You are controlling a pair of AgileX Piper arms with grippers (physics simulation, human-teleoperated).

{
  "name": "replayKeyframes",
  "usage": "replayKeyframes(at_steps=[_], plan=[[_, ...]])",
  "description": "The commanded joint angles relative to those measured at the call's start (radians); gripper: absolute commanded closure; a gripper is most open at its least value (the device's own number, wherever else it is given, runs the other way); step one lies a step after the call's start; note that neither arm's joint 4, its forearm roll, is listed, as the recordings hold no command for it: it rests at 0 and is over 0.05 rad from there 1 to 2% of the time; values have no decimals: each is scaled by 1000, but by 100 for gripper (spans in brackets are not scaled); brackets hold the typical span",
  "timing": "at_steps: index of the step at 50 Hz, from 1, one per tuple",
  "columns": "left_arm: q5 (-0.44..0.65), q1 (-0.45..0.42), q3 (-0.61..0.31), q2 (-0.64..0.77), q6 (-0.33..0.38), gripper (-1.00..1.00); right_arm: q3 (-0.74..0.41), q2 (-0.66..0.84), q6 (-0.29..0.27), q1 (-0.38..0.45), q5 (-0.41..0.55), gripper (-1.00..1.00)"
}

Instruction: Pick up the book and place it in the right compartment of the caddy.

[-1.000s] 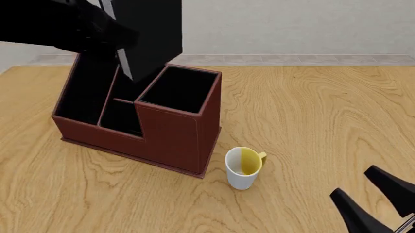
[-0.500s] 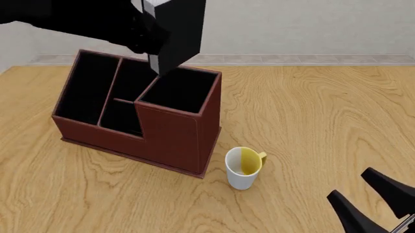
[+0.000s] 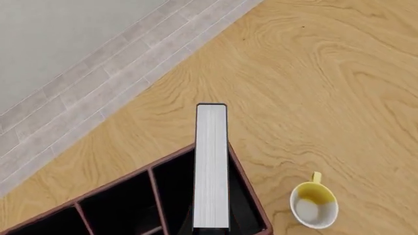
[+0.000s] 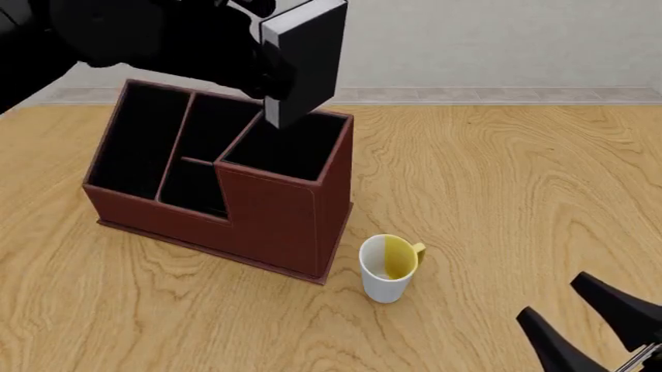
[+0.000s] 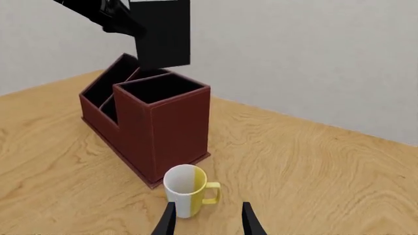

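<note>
The black book (image 4: pixel 313 63) hangs upright in the air with its white page edge (image 3: pixel 212 166) turned towards the left wrist camera. My left gripper (image 4: pixel 260 68) is shut on it, and the fingers are lost in the dark arm. The book's lower corner sits just above the back rim of the right compartment (image 4: pixel 290 144) of the red-brown caddy (image 4: pixel 271 211). The right wrist view shows the book (image 5: pixel 163 35) over the caddy (image 5: pixel 163 132). My right gripper (image 4: pixel 594 325) is open and holds nothing, low at the near right, with its fingers either side of empty table (image 5: pixel 209 223).
A white and yellow mug (image 4: pixel 388 267) stands just right of the caddy's front corner, close ahead of the right gripper. A long narrow slot (image 4: pixel 139 143) and smaller middle sections lie left of the right compartment. Bare wooden table (image 4: pixel 517 178) stretches to the right.
The left arm has carried the book to the right, from over the caddy's back middle sections to above the right compartment. The right gripper has sunk slightly.
</note>
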Motion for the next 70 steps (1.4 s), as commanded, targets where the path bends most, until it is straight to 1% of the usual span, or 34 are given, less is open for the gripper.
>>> replayKeyframes(at_steps=[1,10,18,28,34,44,57,70], plan=[[-55,7,35,10,3,100,19,2,-4,3,-8,-100],[-81,15,69,17,-2,100,23,4,-4,6,-12,-100],[-126,24,123,19,-12,100,27,4,-8,4,-12,-100],[-148,39,142,19,-13,100,30,5,-11,6,-14,-100],[-171,45,169,20,-18,100,32,8,-11,9,-17,-100],[-196,47,188,29,-24,100,37,4,-11,9,-13,-100],[-225,44,213,35,-35,100,50,20,-10,10,-39,-100],[-253,43,244,37,-44,100,54,22,-10,9,-43,-100]])
